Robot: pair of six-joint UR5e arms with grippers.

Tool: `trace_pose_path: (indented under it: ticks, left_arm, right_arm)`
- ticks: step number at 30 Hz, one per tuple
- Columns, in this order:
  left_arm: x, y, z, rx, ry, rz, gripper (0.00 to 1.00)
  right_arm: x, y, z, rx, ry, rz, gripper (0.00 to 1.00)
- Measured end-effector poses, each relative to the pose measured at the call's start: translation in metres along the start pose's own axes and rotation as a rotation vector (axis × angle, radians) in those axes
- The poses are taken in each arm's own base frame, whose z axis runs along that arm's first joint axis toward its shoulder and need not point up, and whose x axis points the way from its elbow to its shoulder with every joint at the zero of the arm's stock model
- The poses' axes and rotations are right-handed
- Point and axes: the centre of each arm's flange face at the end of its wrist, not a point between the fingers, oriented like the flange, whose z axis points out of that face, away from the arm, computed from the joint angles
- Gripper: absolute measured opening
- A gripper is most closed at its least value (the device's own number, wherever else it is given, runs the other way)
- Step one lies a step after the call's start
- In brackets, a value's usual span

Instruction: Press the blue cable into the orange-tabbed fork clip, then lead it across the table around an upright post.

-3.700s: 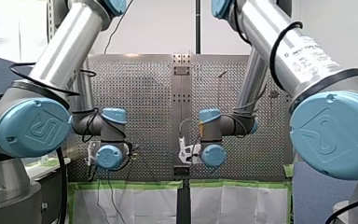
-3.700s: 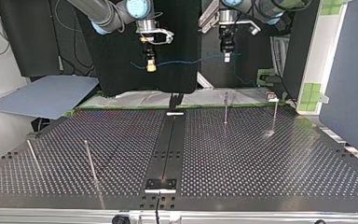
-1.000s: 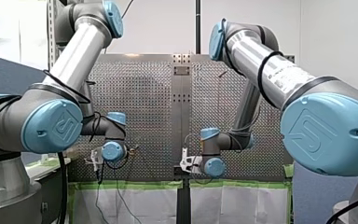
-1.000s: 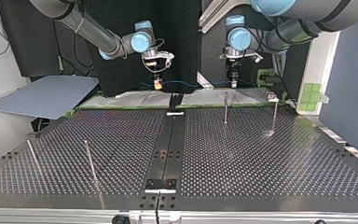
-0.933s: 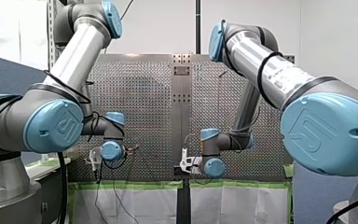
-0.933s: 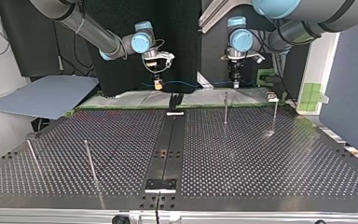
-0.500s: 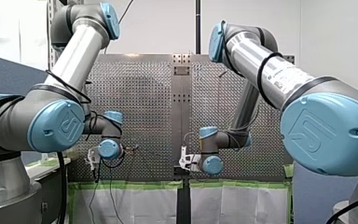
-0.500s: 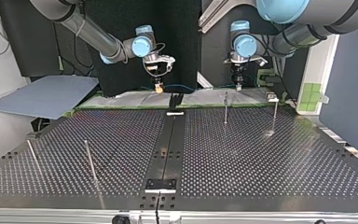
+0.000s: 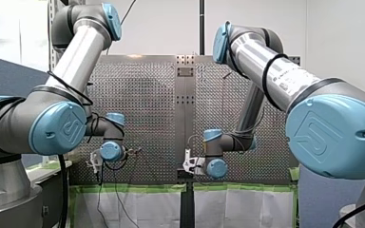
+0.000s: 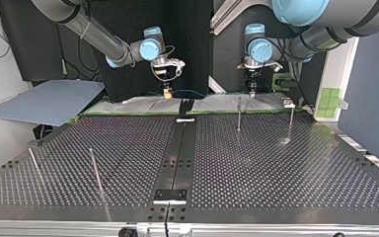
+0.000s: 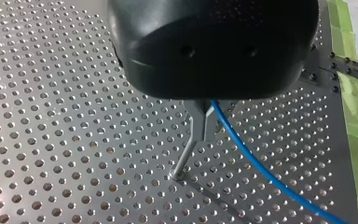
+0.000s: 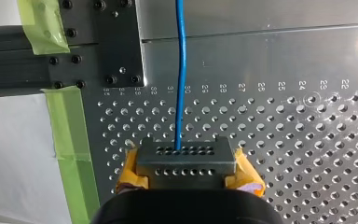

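The blue cable (image 10: 192,92) hangs in a shallow sag between my two grippers, above the table edge nearest the arms. My right gripper (image 10: 167,93), with yellow pads, is shut on it at the top view's left. In the right wrist view the cable (image 12: 181,70) runs straight ahead out of that gripper (image 12: 179,151). My left gripper (image 10: 252,91) is shut on the cable at the top view's right. In the left wrist view its metal fingers (image 11: 204,133) pinch the cable (image 11: 261,172) just above a thin upright post (image 11: 182,161). A black frame beam lies between and below the grippers; no orange tab shows.
Two upright posts (image 10: 238,113) (image 10: 290,123) stand at the top view's right and two leaning ones (image 10: 96,170) (image 10: 35,168) at its left. A black rail (image 10: 177,153) runs down the perforated table's middle. Green tape (image 12: 70,135) lines the edge by the arms.
Both grippers have come down a little toward the table edge with the cable. My left gripper has also drifted toward the top view's right, closer to the nearest post.
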Motion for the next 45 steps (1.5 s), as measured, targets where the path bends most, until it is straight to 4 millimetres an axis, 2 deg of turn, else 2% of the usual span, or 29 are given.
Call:
trace_pose_path:
  ticks: [9, 15, 18, 32, 45]
  left_arm:
    - [0.023, 0.005, 0.014, -0.013, 0.027, 0.006, 0.0]
    - [0.043, 0.011, 0.021, -0.026, 0.057, -0.013, 0.0]
    - [0.046, 0.012, 0.022, -0.028, 0.06, -0.021, 0.0]
    - [0.03, 0.007, 0.028, -0.014, 0.028, -0.03, 0.0]
    - [0.02, 0.001, 0.046, 0.035, -0.004, -0.084, 0.0]
  right_arm:
    - [-0.024, 0.004, -0.001, -0.009, -0.036, -0.006, 0.0]
    - [-0.024, 0.005, 0.005, -0.012, -0.054, -0.008, 0.0]
    - [-0.022, 0.003, 0.006, -0.011, -0.056, -0.008, 0.0]
    - [-0.016, -0.004, 0.013, -0.001, -0.046, -0.009, 0.0]
    - [-0.015, 0.0, 0.015, -0.008, -0.053, -0.01, 0.0]
